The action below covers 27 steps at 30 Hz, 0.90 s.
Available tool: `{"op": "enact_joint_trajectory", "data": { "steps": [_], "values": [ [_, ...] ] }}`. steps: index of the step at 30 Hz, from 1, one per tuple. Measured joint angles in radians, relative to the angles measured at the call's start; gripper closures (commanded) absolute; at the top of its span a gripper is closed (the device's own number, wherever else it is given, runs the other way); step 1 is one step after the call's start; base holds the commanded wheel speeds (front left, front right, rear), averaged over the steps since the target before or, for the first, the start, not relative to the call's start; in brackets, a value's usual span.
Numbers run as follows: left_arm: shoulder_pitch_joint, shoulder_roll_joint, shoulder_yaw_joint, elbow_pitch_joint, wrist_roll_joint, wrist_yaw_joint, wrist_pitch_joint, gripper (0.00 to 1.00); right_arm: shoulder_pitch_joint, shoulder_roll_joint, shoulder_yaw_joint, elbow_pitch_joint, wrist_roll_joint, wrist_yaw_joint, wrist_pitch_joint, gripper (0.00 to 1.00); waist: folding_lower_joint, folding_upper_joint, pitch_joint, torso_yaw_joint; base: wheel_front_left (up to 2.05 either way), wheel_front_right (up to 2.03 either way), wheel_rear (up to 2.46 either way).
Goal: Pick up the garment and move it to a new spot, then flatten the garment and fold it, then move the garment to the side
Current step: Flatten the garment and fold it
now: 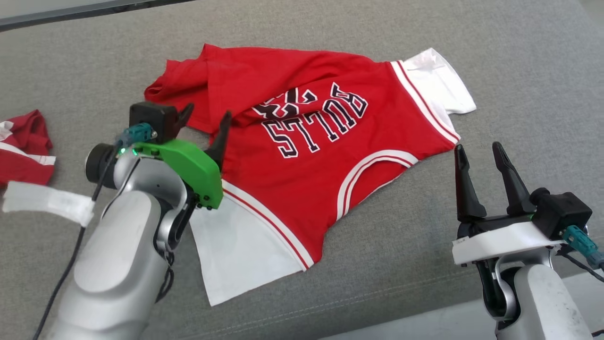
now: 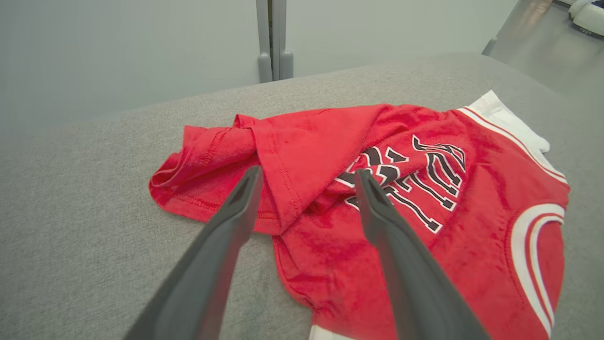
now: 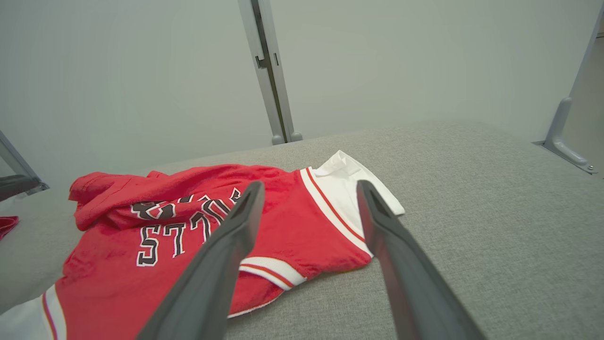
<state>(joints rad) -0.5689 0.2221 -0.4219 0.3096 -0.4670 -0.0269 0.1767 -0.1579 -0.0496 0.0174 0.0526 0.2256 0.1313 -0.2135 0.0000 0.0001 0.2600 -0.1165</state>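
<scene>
The right tool (image 3: 310,186) gapes, empty; red jersey (image 3: 292,226) (white sleeves (image 3: 337,186), partly rumpled) lies on the grey cushion (image 3: 472,212) ahead

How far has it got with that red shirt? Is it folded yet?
Not folded yet. The red jersey lies mostly spread on the grey surface, so placing looks done. In hand: flattening; the open left gripper hovers over its bunched, turned-over hem. The right gripper stands open beside the jersey. Folding and moving aside remain.

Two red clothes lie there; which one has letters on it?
The big red-and-white jersey in the middle, printed BULLS; the small crumpled red cloth at the left edge shows none.
</scene>
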Motion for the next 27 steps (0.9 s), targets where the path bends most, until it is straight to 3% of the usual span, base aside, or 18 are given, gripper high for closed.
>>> {"op": "enact_joint_trajectory", "data": {
  "steps": [9,17,18,19,27],
  "values": [
    [-0.206,-0.007,0.036,0.331,-0.042,-0.032,0.04,0.0,-0.043,0.0,0.039,0.032,0.036,0.0,-0.031,0.0,0.0,0.0,0.07,-0.089,0.0,0.0,0.0],
    [-0.31,-0.002,0.058,0.501,-0.061,-0.05,0.011,0.02,-0.061,0.0,0.04,0.055,0.053,0.0,-0.044,0.0,0.0,0.0,0.127,-0.141,0.0,0.0,0.0],
    [-0.318,-0.003,0.058,0.508,-0.061,-0.052,0.005,0.58,-0.062,0.0,0.036,0.058,0.052,0.0,-0.045,0.0,0.0,0.0,0.132,-0.144,0.0,0.0,0.0],
    [-0.323,-0.006,0.057,0.511,-0.062,-0.056,-0.008,1.0,-0.063,0.0,0.031,0.062,0.051,0.0,-0.045,0.0,0.0,0.0,0.136,-0.146,0.0,0.0,0.0],
    [-0.305,-0.018,0.044,0.481,-0.063,-0.062,-0.104,1.0,-0.072,0.0,0.009,0.062,0.044,0.0,-0.048,0.0,0.0,0.0,0.142,-0.113,0.0,0.0,0.0]
  ]
}}
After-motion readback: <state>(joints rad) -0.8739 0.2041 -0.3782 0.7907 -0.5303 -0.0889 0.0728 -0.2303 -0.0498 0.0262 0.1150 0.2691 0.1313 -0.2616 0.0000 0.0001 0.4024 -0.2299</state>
